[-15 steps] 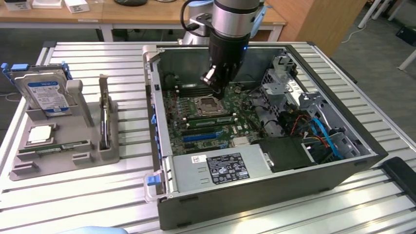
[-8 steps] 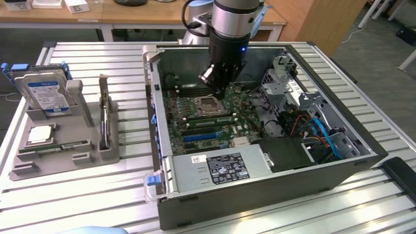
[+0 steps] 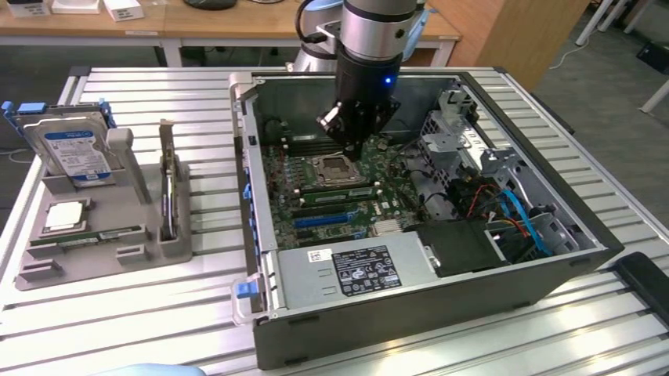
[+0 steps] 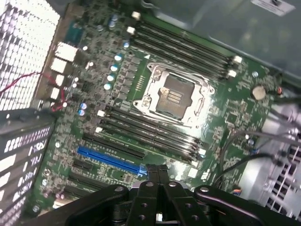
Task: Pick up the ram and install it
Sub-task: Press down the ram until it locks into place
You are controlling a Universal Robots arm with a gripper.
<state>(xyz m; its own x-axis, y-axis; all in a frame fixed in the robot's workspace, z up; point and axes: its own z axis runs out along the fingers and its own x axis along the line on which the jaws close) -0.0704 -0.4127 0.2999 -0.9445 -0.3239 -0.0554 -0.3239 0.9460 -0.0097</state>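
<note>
- My gripper (image 3: 352, 149) hangs inside the open computer case (image 3: 544, 274), low over the motherboard (image 3: 324, 196), just above the empty processor socket (image 3: 334, 167).
- My fingers (image 4: 157, 173) are pressed together with nothing between them.
- In the wrist view the fingertips sit just beside the near end of the blue slot (image 4: 110, 160), with the long black memory slots (image 4: 150, 134) between them and the socket.
- The ram (image 3: 86, 236) lies flat in the grey holder tray (image 3: 157, 251) on the table, well to the exterior view's left of the case.
- A hard drive (image 3: 74, 153) stands upright at the far end of that tray, and a square silver chip (image 3: 65, 215) rests between it and the ram.
</note>
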